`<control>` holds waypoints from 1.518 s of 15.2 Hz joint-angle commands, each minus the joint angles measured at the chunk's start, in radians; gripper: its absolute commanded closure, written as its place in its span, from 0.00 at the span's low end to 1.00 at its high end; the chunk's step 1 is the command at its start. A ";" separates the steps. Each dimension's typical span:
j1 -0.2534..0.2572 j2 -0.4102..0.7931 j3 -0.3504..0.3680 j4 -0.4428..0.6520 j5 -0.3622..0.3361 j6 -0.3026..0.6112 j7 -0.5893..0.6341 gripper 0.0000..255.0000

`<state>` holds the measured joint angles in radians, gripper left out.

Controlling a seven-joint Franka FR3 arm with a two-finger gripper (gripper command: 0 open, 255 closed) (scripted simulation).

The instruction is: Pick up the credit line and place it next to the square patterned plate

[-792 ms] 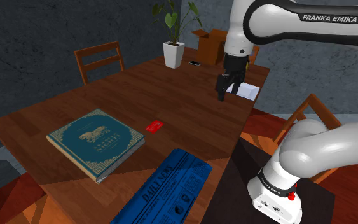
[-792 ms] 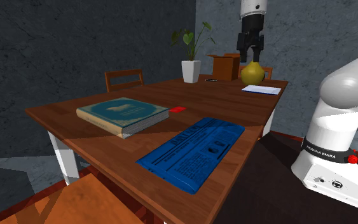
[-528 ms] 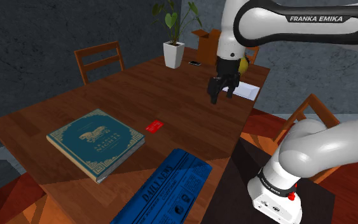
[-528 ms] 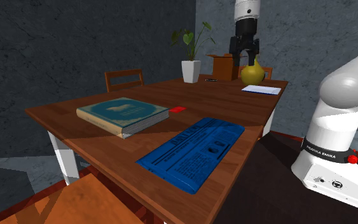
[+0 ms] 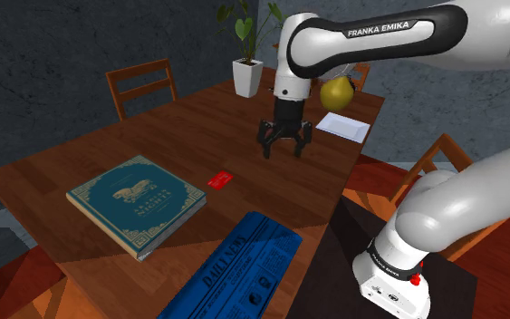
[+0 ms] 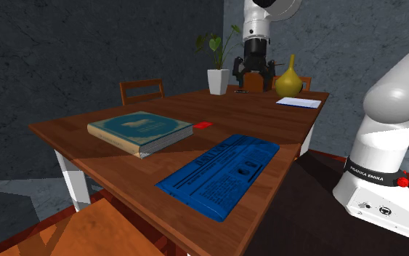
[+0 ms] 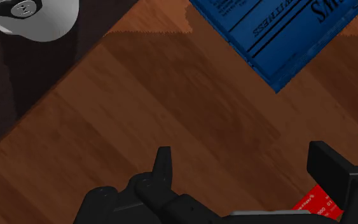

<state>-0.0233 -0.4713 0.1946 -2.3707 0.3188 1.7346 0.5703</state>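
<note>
Claw (image 5: pixel 283 152) was wide open, its two black fingers (image 7: pixel 163 167) spread apart with nothing but bare wood between them. It hung above the tabletop (image 5: pixel 162 136) pointing straight down, not touching anything.

The red credit card (image 5: pixel 221 179) was lying flat on the wood around mid-table. It sat just off the corner of a big teal hardcover book (image 5: pixel 137 201), close but with a gap between them. In the shoulder view the claw was up and to the right of the card, roughly between it and the pale square plate (image 5: pixel 341 126). That plate lay flat near the far corner of the tabletop, well apart from the card. A yellow pear-shaped vase (image 5: pixel 336 91) stood upright just behind it.

In the wrist view a red corner of the card with tiny white print poked out next to one finger, with the rest hidden behind that finger. I couldn't tell from that angle how high the claw was above it.

A blue newspaper (image 5: pixel 235 272) with dark print lay flat on the near end of the tabletop, on the side closest to the white robot base (image 5: pixel 393 276). It was a little way from the card and just beside the book without overlapping it.

At the far end there was a potted plant (image 5: pixel 246 54) in a white pot, and a wooden chair (image 5: pixel 142 86) was pushed up along the long side, dark grey walls behind all of it
</note>
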 commanded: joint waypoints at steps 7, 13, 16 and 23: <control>-0.020 0.296 0.061 0.107 0.166 0.190 0.309 0.00; -0.023 0.514 0.071 0.208 0.274 0.330 0.494 0.00; -0.022 0.620 0.068 0.263 0.329 0.397 0.573 0.00; 0.001 0.679 0.084 0.252 0.359 0.479 0.574 0.00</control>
<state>-0.0256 0.1989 0.2761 -2.1170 0.6746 2.2017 1.1459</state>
